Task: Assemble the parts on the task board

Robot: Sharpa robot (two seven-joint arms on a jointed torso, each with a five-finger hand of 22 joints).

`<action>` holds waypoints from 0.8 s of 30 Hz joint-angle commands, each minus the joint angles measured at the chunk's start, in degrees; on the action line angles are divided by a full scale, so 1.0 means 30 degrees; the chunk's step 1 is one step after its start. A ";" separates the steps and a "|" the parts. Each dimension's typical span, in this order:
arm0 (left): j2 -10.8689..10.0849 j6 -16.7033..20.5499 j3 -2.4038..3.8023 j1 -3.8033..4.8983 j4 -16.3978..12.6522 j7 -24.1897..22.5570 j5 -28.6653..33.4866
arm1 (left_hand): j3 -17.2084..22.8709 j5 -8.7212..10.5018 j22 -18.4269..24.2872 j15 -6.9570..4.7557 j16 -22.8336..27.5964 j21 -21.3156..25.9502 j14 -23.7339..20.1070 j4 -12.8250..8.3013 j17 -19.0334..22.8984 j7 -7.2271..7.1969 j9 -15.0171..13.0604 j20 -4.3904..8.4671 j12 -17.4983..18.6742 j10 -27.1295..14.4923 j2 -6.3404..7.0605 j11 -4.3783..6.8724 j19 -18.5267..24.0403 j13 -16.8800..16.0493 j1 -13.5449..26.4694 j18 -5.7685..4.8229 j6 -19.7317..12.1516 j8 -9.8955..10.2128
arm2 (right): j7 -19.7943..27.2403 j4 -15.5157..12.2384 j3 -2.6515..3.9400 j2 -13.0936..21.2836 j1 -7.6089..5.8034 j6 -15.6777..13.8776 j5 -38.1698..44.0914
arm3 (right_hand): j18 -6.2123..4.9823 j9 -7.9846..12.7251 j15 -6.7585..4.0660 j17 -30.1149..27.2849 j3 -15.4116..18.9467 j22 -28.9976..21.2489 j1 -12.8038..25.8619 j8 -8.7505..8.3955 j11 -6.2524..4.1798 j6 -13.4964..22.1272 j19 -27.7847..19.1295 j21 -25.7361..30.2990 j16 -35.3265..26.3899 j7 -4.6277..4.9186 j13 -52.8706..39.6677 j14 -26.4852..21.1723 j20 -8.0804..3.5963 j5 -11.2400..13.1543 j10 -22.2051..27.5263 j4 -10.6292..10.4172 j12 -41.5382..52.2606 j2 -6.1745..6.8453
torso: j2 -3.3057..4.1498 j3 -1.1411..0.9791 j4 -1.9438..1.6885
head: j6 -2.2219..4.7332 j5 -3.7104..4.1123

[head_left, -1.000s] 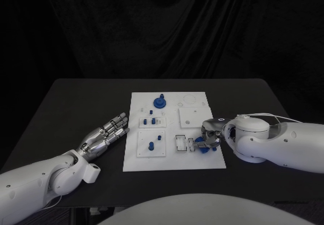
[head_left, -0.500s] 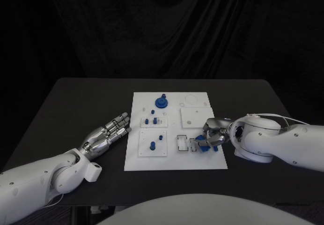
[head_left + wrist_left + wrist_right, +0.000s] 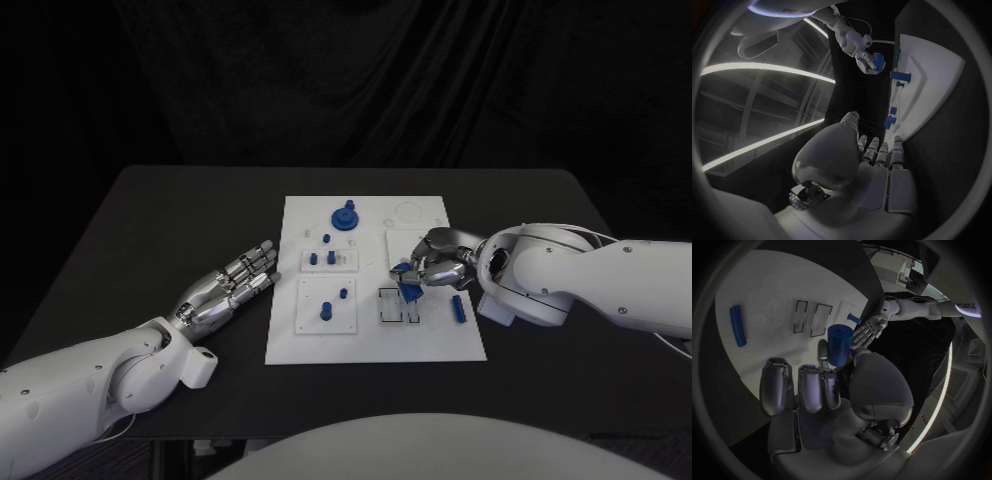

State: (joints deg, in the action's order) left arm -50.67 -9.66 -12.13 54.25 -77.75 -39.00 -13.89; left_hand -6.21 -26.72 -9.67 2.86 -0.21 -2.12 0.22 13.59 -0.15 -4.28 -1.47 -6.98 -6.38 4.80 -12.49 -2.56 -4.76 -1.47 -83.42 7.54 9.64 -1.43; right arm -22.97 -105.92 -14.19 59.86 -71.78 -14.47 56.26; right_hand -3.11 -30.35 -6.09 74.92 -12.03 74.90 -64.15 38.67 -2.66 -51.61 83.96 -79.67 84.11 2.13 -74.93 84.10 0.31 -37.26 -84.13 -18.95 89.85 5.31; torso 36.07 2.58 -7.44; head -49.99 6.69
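1. Table (image 3: pixel 173 220) edges: I see bare black surface on all sides of the board (image 3: pixel 433 345), widest at frame left.
2. Left hand (image 3: pixel 231 285) lies left of centre in the head view, just off the board's left edge, fingers straight and apart, holding nothing.
3. Right hand (image 3: pixel 433 265) sits right of centre over the board's right half, fingers curled round a blue cylinder (image 3: pixel 405 282); in the right wrist view I see the cylinder (image 3: pixel 839 344) pinched upright between thumb and fingers.
4. Two dark-rimmed slots (image 3: pixel 400 305) lie directly below the held cylinder; a blue bar (image 3: pixel 457 306) lies flat just right of them.
5. Board's upper middle carries a blue knob (image 3: pixel 343 217); centre-left plates hold small blue pegs (image 3: pixel 330 258).
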 commanded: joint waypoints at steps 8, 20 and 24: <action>0.0114 -0.0232 0.0009 -0.0045 0.0017 -0.0937 0.0109 | 0.0003 0.0070 0.0040 0.0053 0.0049 -0.0090 -0.0027 0.0125 0.0028 0.0293 -0.0001 -0.0174 0.0102 -0.0104 -0.0032 0.0001 0.0021 0.0007 0.0165 0.0324 0.0019 -0.0043 | -0.0347 0.0696 -0.0006 -0.0504 0.0649 0.0227 -0.1311 | 0.0152 -0.0093 0.0022 0.0335 -0.0710 0.3855 0.0546 -0.0066 0.0044 0.0584 0.0713 0.0169 -0.0175 -0.0184 -0.5024 0.1152 -0.0006 0.1922 -0.1956 0.0770 0.0050 -0.0789 | 0.0060 0.0017 0.0005 | -0.0002 0.0034; 0.0120 -0.0288 0.0009 -0.0057 0.0019 -0.0897 0.0109 | -0.0002 0.0061 0.0055 0.0050 0.0050 -0.0087 -0.0029 0.0142 0.0029 0.0423 -0.0012 -0.0173 0.0101 -0.0111 -0.0031 0.0036 0.0029 0.0007 0.0183 0.0329 0.0086 -0.0061 | -0.1179 0.1057 -0.0009 -0.0879 0.1284 0.0186 -0.1333 | 0.0114 0.0023 0.0108 0.0104 -0.0388 0.3798 0.1355 -0.0336 0.0154 0.0766 0.0647 0.0343 -0.0290 -0.0060 -0.5024 0.1109 0.0072 0.2513 -0.1956 0.0766 0.0050 -0.0763 | 0.0037 0.0007 0.0026 | -0.0002 -0.0038; 0.0134 -0.0297 0.0009 -0.0059 0.0045 -0.0890 0.0109 | -0.0002 0.0061 0.0055 0.0050 0.0050 -0.0087 -0.0029 0.0142 0.0029 0.0423 -0.0012 -0.0173 0.0101 -0.0111 -0.0031 0.0036 0.0029 0.0007 0.0183 0.0329 0.0086 -0.0061 | -0.1321 0.1108 -0.0010 -0.0931 0.1339 0.0299 -0.1295 | 0.0106 0.0060 0.0134 0.0070 -0.0300 0.3789 0.1559 -0.0412 0.0183 0.0793 0.0636 0.0375 -0.0306 -0.0028 -0.5024 0.1105 0.0098 0.2890 -0.1956 0.0768 0.0050 -0.0790 | 0.0025 0.0013 0.0038 | -0.0002 -0.0100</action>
State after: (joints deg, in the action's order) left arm -50.42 -9.87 -12.12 54.21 -77.57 -39.06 -13.89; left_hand -6.21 -26.72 -9.59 2.86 -0.21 -2.13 0.22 13.59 -0.11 -3.37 -1.47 -7.19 -6.38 4.80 -12.49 -2.56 -4.54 -1.47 -83.42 7.54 9.74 -1.43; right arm -25.10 -102.64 -14.25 57.10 -67.94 -14.18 52.55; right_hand -3.11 -30.24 -6.10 74.91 -11.48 74.90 -60.18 37.60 -2.45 -49.59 83.95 -78.76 83.39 1.92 -74.92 84.09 0.31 -28.77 -83.92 -18.38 89.85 2.96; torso 36.19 2.63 -7.40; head -49.99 6.53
